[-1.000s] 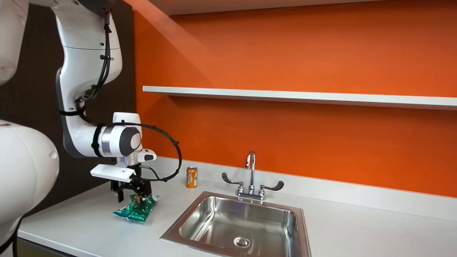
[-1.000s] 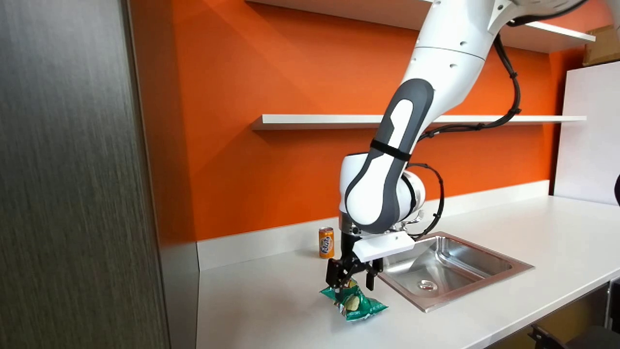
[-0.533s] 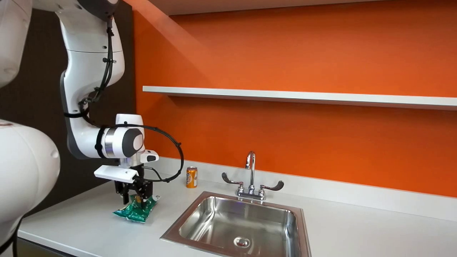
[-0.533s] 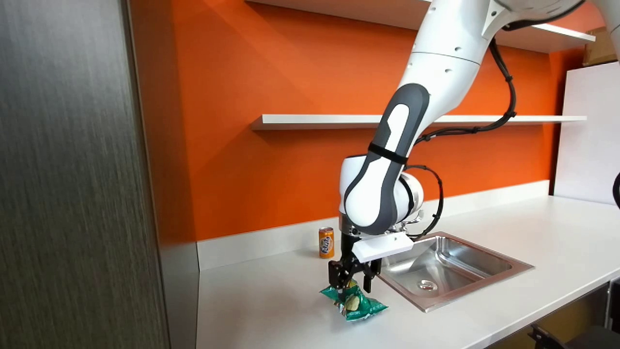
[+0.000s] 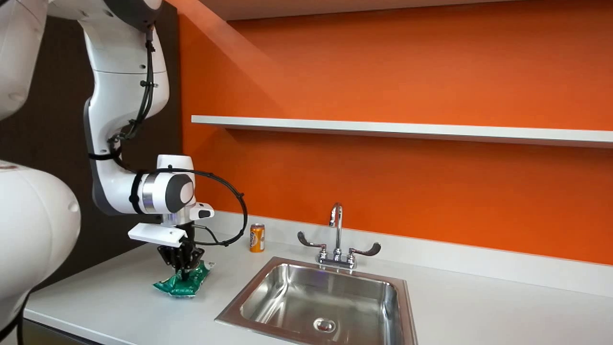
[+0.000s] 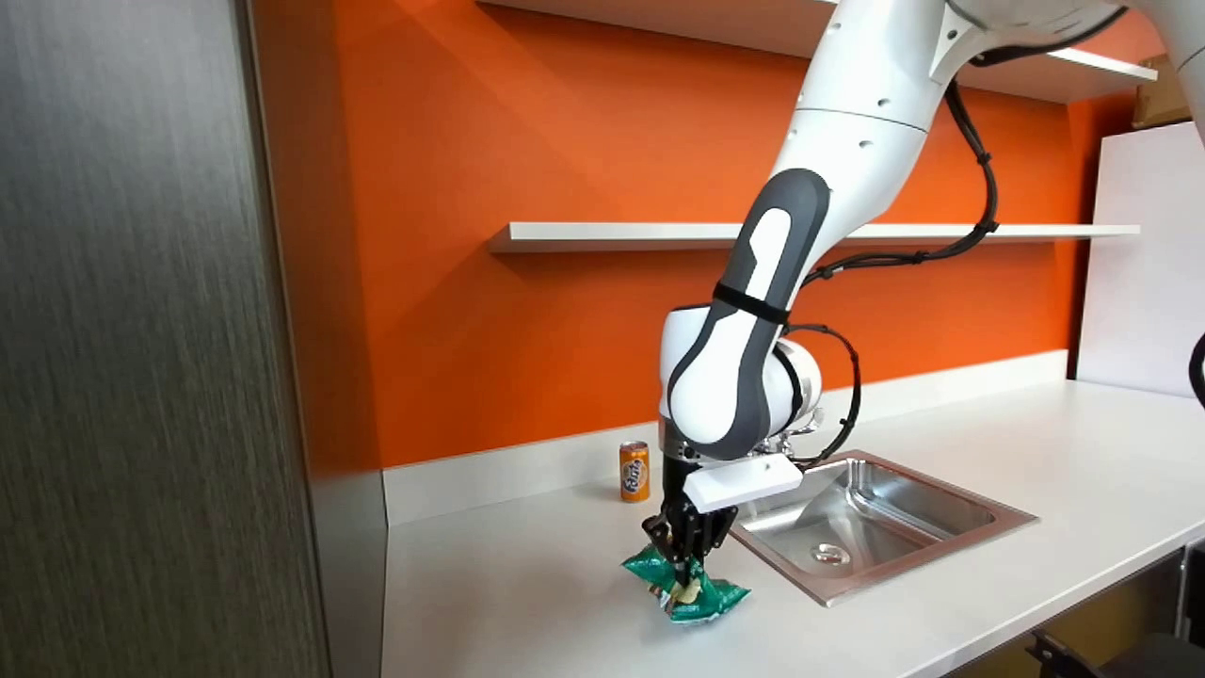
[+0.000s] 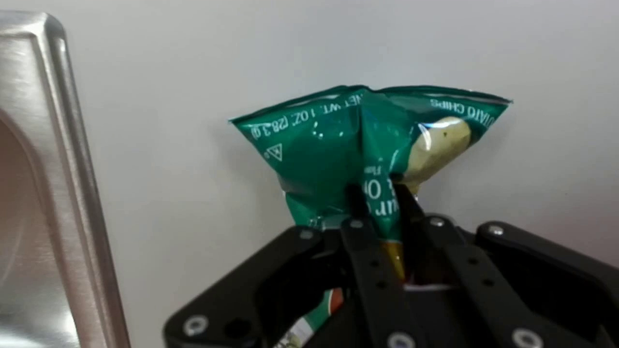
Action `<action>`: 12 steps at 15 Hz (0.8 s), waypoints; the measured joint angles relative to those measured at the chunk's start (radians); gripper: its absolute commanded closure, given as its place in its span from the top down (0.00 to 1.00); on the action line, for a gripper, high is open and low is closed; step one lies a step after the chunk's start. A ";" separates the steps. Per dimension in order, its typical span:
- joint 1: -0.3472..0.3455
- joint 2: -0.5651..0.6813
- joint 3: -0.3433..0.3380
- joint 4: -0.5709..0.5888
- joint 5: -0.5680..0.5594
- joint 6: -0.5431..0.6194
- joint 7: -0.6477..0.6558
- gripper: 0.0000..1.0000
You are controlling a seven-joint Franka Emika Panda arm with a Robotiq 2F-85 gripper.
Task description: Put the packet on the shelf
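Observation:
The packet [image 5: 178,288] is a crumpled green foil chip bag lying on the white counter. In the wrist view, my gripper [image 7: 380,200] has its black fingers pinched on a raised fold in the middle of the packet [image 7: 319,150], so the gripper is shut on it. The fingers partly cover the bag's lower half there. Both exterior views show the gripper [image 6: 683,571] pointing down, with the packet [image 6: 720,601] at counter level beneath it. The shelf [image 5: 383,127], long, thin and white, runs across the orange wall well above the gripper; nothing is seen on it.
An orange can [image 5: 257,238] stands against the backsplash behind the gripper. Beside the packet is a steel sink [image 5: 249,292] with a faucet [image 5: 337,235] at its back. A dark panel [image 6: 169,339] closes off one end, and a higher white shelf [image 6: 697,24] hangs above.
The fingers have come together, gathering the packet's middle between them. My arm has shifted slightly down and sideways; the packet has barely moved on the counter.

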 measured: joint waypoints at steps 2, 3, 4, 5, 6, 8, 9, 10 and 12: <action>0.000 -0.001 -0.001 0.007 0.000 0.001 0.000 0.02; 0.000 -0.002 -0.001 0.010 0.000 0.001 0.000 0.01; 0.000 -0.002 -0.002 0.011 0.000 0.001 0.000 0.00; 0.000 -0.003 -0.002 0.012 0.000 0.001 0.000 0.00; 0.000 -0.004 -0.003 0.014 0.000 0.001 0.000 0.00; 0.000 -0.005 -0.007 0.016 0.000 0.001 0.000 0.00; 0.000 -0.005 -0.007 0.018 0.000 0.001 0.000 0.00; 0.000 -0.006 -0.008 0.020 0.000 0.001 0.000 0.00; 0.002 -0.009 -0.008 0.028 0.000 0.001 0.000 0.00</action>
